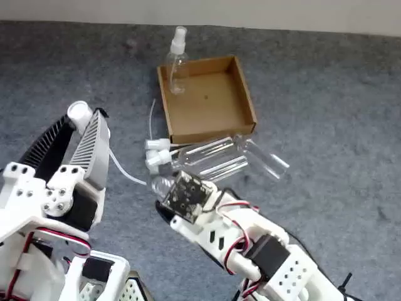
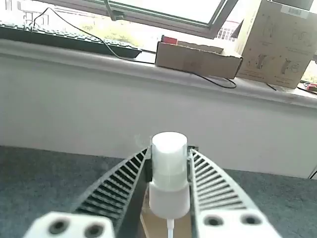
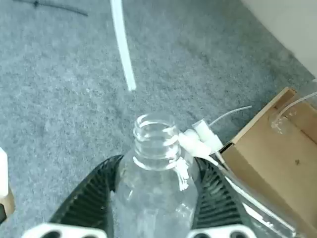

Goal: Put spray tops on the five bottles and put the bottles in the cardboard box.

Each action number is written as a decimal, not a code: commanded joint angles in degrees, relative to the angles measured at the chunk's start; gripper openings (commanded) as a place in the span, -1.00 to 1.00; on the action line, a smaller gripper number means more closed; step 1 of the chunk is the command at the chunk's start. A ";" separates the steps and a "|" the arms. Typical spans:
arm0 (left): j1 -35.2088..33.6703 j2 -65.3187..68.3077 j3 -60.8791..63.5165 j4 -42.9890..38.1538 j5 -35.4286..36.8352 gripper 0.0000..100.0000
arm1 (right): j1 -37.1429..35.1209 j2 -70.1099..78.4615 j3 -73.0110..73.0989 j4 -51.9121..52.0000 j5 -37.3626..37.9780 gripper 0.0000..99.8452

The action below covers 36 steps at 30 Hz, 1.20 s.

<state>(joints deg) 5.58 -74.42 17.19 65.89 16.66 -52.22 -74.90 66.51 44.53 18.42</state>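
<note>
While my left gripper [image 2: 169, 149] is clamped on the spray top [image 2: 169, 171], its dip tube [image 1: 123, 168] slanting down toward my other arm, my right gripper [image 3: 158, 164] is closed round a clear bottle [image 3: 156, 148] on the near side of the cardboard box [image 1: 244, 94], open neck facing that tube. The tube's free end hangs near the mouth but apart from it, off the bottle's long axis; I judge it must line up first.

The spray top [image 2: 169, 171] is white. The bottle [image 3: 156, 191] is clear, see-through. The cardboard box [image 1: 210, 103] is brown. The tabletop [image 1: 326, 94] is grey with little specks. The left gripper [image 2: 169, 151] is black and white, with stripes.
</note>
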 commanded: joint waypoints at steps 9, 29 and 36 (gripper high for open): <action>5.58 -3.74 13.67 -7.82 4.92 -0.94 | -0.66 -4.44 3.56 -2.42 -0.62 -0.99; 6.02 -3.91 31.96 -8.18 4.84 -0.93 | -0.48 -4.70 3.47 -3.56 -2.37 -0.99; 9.19 -3.91 38.55 -8.26 4.84 -0.93 | -0.31 -4.44 3.47 -9.10 -7.91 -0.99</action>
<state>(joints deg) 10.86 -77.93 53.85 58.15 21.67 -52.84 -78.07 71.08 38.64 11.82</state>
